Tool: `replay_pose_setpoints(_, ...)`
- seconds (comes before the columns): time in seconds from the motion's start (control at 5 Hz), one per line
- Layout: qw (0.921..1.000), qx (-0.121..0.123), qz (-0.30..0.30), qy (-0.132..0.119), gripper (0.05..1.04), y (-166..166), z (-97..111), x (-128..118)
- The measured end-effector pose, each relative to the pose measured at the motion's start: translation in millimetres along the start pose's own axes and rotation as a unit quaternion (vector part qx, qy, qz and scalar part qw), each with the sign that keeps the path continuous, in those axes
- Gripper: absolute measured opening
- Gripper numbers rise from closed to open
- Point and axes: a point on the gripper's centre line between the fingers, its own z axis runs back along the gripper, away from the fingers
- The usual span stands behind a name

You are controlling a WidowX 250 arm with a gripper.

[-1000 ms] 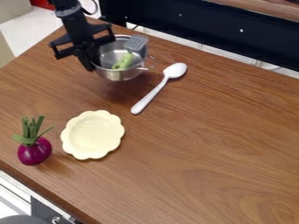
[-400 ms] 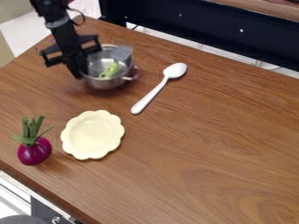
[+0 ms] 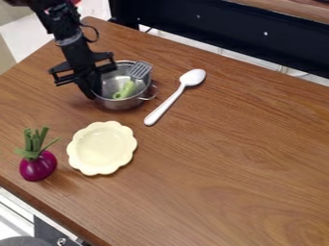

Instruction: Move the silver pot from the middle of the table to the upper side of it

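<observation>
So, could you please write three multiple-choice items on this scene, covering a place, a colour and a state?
1. Where is the white spoon?
A) Inside the silver pot
B) On the table, right of the pot in the picture
C) Across the dish

2. What colour is the scalloped dish?
A) Pale yellow
B) Dark blue
C) Bright red

3. How is the pot turned?
A) Upside down
B) On its side
C) Mouth up

1: B, its whole length rests on the wood.
2: A, its rim and centre are both that shade.
3: C, the green piece and slotted tool show through its opening.
</observation>
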Motion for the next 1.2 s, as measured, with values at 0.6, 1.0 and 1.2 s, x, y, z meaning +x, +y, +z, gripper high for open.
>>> replay_pose_setpoints(0.6,1.0000,0.007,-0.002,0.002,0.450,2,1,-6)
replay_pose_setpoints(1.0,0.9998,0.001,0.017,0.005,0.981,0,20,-3)
replay_pose_setpoints(1.2,0.9997,-0.004,0.024,0.008,0.997,-1,33,-5)
